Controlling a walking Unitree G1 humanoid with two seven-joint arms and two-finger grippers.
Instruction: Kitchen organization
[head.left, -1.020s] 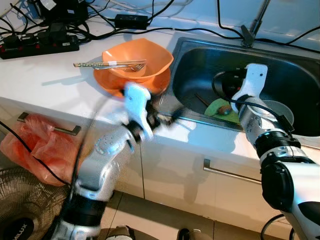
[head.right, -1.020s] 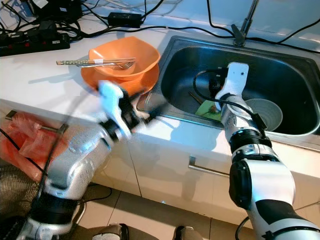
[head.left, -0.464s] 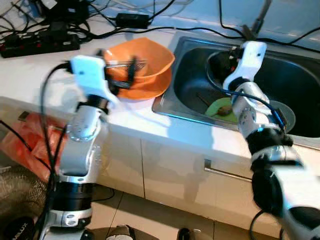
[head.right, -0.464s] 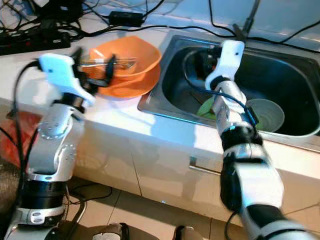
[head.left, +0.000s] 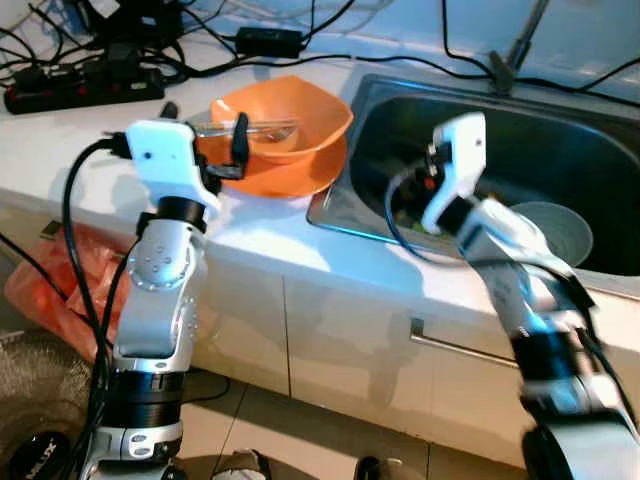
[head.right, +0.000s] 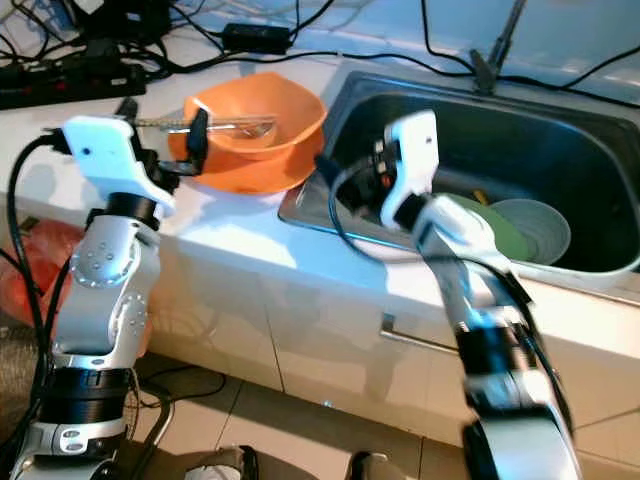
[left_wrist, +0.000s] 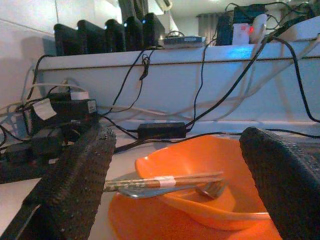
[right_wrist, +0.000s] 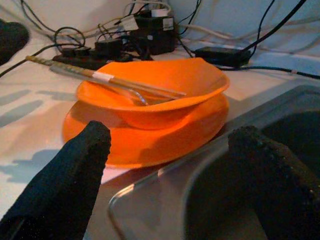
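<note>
- At the far left corner of the white bench, a black power strip lies with a tangle of black cables around it.
- Under the bench's front edge on the left, an orange plastic bag hangs before the cabinet door, and a dark fan stands on the floor below it.
- Just inside the front edge, the left pincer is raised over the bench; its two black fingers stand wide apart and hold nothing, and they point at the orange dishes.
- Beside the sink's left rim, an orange bowl sits on an orange plate.
- Across the bowl's rim lie a pair of chopsticks bound with a white band, and a metal fork rests with them, its prongs inside the bowl.
- Right of the dishes, the steel sink is sunk into the bench, with a tap stem at its far edge.
- Over the left part of the sink hangs the right pincer; its fingers are also spread apart and empty, and the arm looks blurred in the head views.
- Inside the sink toward the right, a pale grey bowl sits on the bottom, and a green plate lies just beside it.
</note>
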